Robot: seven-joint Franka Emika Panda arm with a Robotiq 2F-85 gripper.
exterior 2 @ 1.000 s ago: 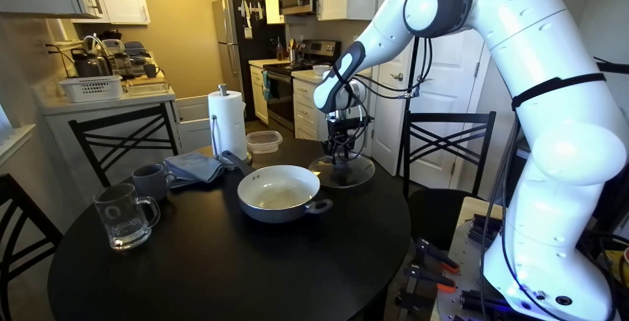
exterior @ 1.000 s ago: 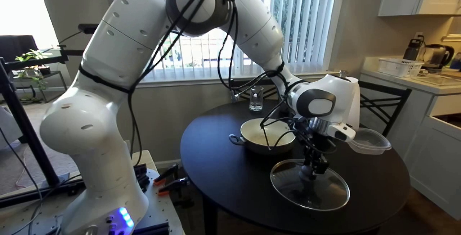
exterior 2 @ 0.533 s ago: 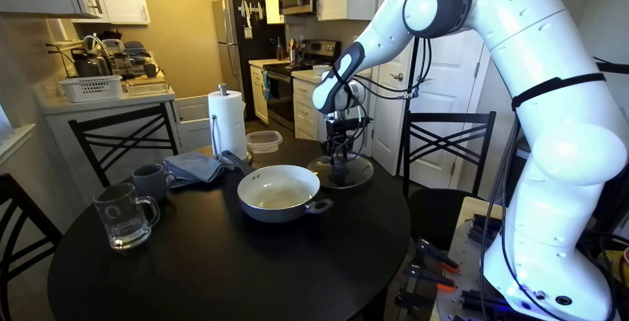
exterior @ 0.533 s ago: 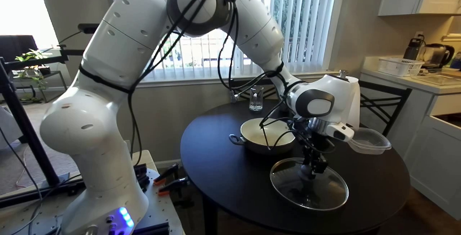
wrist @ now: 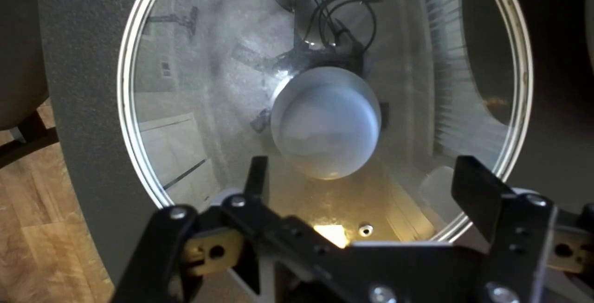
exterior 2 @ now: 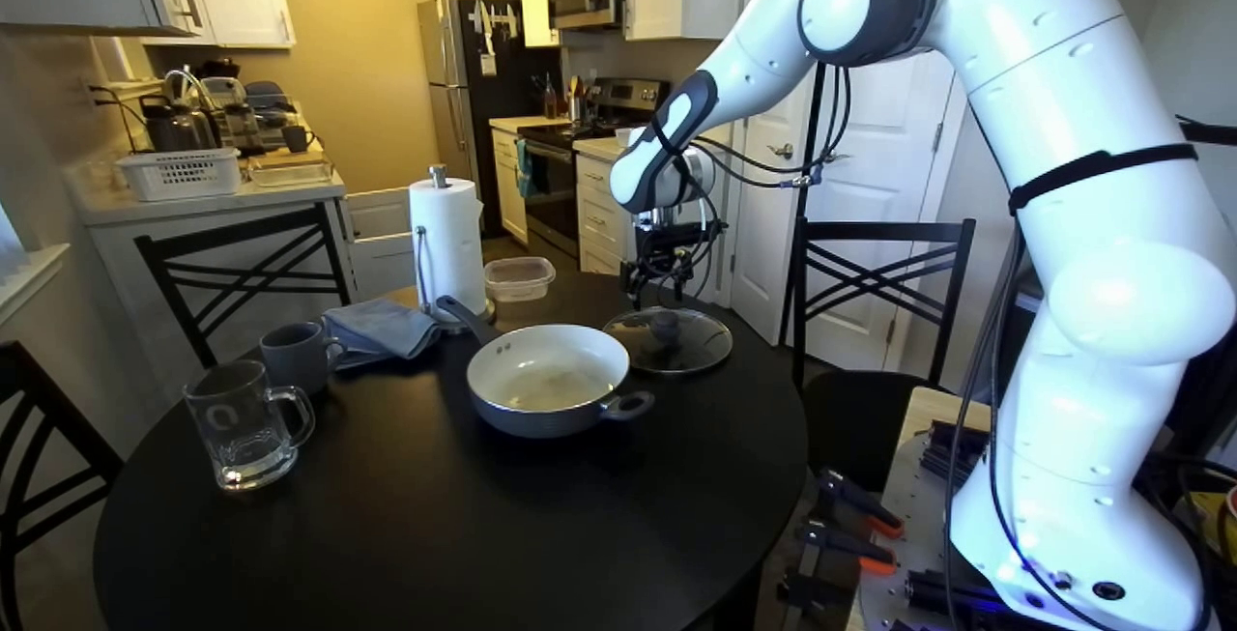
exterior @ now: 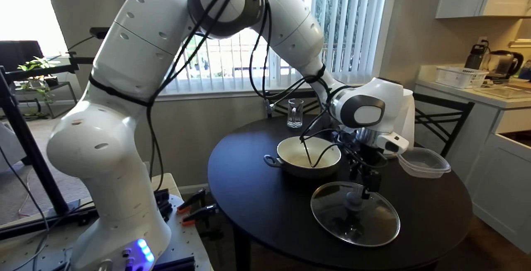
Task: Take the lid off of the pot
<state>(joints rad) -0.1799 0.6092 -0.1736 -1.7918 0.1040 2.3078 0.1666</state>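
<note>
Tabletop (wrist: 86, 103), lid (wrist: 325, 122) partly behind pincer (wrist: 363, 170).

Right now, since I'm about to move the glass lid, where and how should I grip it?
Probably by the knob, from straight above, gripper straddling it: the lid lies knob-up on the table, and the rounded knob stands proud at its centre, while the rim sits low.

The bent arm (exterior 2: 884, 3) points its spread gripper (wrist: 364, 175) downward.

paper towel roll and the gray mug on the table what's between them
A folded blue-gray cloth lies between the paper towel roll and the gray mug, seen in an exterior view.
</note>
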